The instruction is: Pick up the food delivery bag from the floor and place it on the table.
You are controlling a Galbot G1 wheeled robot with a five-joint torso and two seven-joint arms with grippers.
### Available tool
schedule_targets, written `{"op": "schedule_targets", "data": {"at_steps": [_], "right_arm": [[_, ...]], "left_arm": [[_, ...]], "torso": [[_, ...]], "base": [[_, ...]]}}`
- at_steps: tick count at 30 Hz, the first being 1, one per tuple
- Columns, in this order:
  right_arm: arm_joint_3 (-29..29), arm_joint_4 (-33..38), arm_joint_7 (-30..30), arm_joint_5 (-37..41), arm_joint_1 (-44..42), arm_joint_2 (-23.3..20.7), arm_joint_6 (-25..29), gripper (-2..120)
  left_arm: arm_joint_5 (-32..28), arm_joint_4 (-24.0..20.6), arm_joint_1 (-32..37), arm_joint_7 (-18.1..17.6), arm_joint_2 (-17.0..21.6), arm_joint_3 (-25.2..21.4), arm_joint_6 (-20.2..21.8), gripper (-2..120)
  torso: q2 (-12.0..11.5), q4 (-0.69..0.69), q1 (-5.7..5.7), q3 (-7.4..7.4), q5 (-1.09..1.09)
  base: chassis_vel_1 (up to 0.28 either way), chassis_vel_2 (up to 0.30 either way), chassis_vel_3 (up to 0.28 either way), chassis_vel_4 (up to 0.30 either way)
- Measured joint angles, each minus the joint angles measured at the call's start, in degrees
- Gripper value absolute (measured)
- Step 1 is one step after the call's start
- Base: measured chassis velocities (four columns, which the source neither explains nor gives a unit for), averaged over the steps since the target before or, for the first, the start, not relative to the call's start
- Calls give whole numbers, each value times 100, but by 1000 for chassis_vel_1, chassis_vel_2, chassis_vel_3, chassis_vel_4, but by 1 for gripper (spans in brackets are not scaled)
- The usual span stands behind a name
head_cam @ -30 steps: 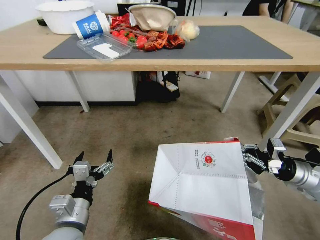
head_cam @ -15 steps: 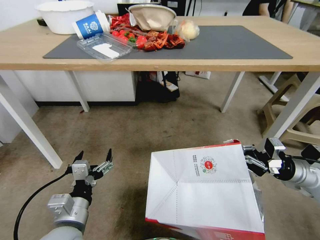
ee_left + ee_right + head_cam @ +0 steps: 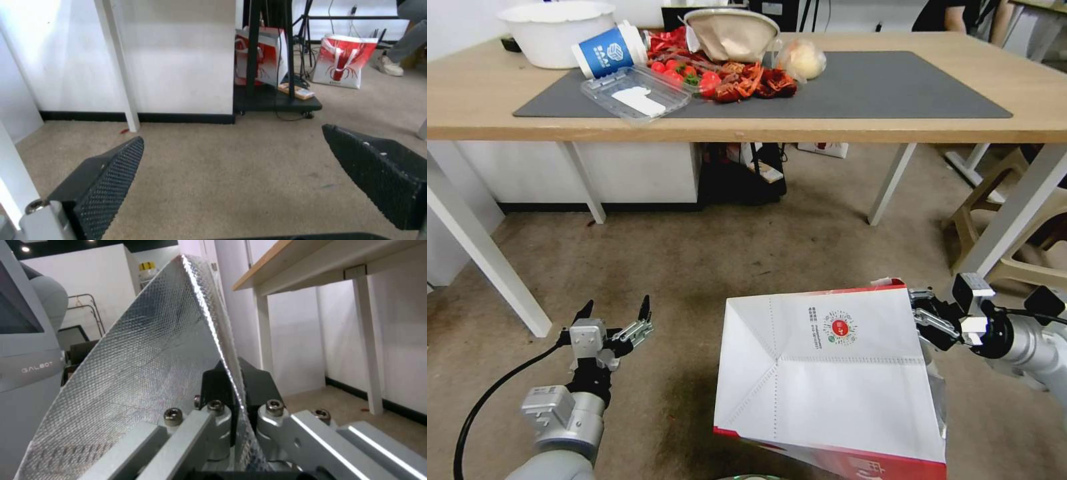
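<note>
right claw (image 3: pixel 922 319) pinches the right edge of the food delivery bag (image 3: pixel 827 373), tilted, near; the desk (image 3: pixel 467 100) lies far ahead, above. left claw (image 3: pixel 615 319) gapes empty.

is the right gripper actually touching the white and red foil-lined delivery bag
Touching. In the right wrist view the right gripper has both black fingers pinched on the silver foil edge of the white and red foil-lined delivery bag.
</note>
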Motion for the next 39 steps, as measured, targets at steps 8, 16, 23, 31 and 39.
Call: {"op": "schedule_targets", "data": {"at_steps": [8, 16, 23, 31, 39], "right_arm": [[3, 28, -37, -28, -30, 49, -3, 0], [10, 50, -49, -46, -47, 78, -4, 0], [11, 90, -65, -107, -73, 142, -5, 0], [36, 103, -118, -216, -115, 175, 0, 0], [63, 102, -177, -211, -115, 195, 3, 0]], "left_arm": [[-53, 36, 11, 18, 33, -29, -93, 100], [-56, 37, 21, 25, 45, -40, -112, 100], [-57, -7, 48, 11, 59, -56, -112, 100], [-81, -83, 105, 10, 90, -89, -110, 100], [-56, -132, 149, 18, 85, -96, -96, 100]], "torso": [[18, 0, 0, 8, 0], [52, 0, 0, 39, -1], [76, 0, 5, 61, -1], [268, 0, 5, 255, 0], [532, 0, 23, 503, 0]], "base": [[0, 0, 0, 0], [0, 0, 0, 0], [0, 0, 0, 0], [0, 0, 0, 0], [0, 0, 0, 0]]}}
